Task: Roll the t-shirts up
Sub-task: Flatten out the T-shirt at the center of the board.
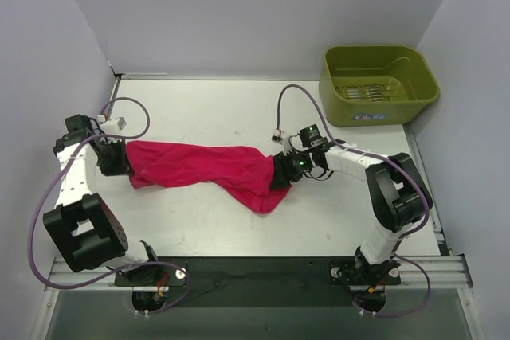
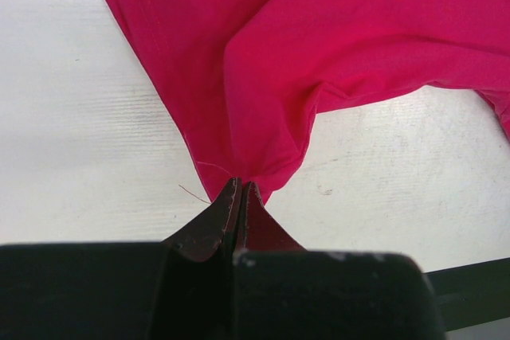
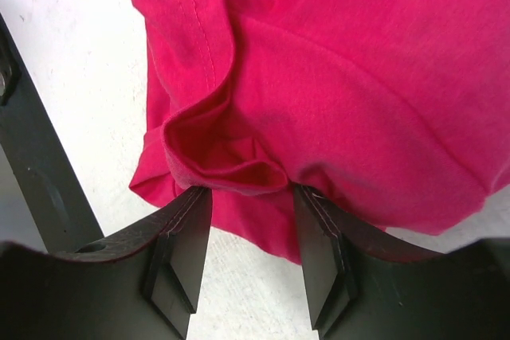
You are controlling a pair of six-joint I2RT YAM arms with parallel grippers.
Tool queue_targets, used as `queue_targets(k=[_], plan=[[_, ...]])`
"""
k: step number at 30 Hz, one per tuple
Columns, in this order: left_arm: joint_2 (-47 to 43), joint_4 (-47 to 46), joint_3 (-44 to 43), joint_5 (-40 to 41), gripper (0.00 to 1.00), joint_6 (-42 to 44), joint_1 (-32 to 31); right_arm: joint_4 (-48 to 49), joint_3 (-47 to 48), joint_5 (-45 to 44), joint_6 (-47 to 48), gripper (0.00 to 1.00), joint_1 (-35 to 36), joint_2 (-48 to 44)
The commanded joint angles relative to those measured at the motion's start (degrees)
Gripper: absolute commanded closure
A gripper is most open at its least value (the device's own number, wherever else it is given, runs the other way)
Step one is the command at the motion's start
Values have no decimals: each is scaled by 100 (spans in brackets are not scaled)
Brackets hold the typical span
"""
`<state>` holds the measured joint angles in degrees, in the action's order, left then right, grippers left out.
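The magenta-red t-shirt [image 1: 203, 166] lies bunched in a long band across the table between the two arms. My left gripper [image 1: 119, 158] is at its left end, shut on a pinch of the fabric [image 2: 263, 173]. My right gripper [image 1: 284, 170] is at the shirt's right end, open, its fingers [image 3: 187, 220] straddling a rumpled fold of the shirt [image 3: 239, 166]. The shirt's lower right corner hangs toward the near side [image 1: 267, 201].
An olive-green plastic bin [image 1: 378, 85] stands at the far right corner. White walls close in the table on the left, back and right. A black strip runs along the table's near edge [image 1: 263, 268].
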<state>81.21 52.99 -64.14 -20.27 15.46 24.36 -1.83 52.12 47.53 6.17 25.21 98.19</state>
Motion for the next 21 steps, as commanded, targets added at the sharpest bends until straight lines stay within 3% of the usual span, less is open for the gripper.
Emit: queue_targets(k=[1,9,16,21], plan=[[-141,-43,-28,-29,100,27,7,139,281,11,-11,55,54,15],[-70,-87,-29,-29,100,18,7,393,448,-77,-116,58,159,235],[-61,-87,-20,-12,100,27,7,350,624,-94,-222,83,168,324],[-26,-131,-64,-38,100,18,7,-159,773,-270,-108,88,133,-79]])
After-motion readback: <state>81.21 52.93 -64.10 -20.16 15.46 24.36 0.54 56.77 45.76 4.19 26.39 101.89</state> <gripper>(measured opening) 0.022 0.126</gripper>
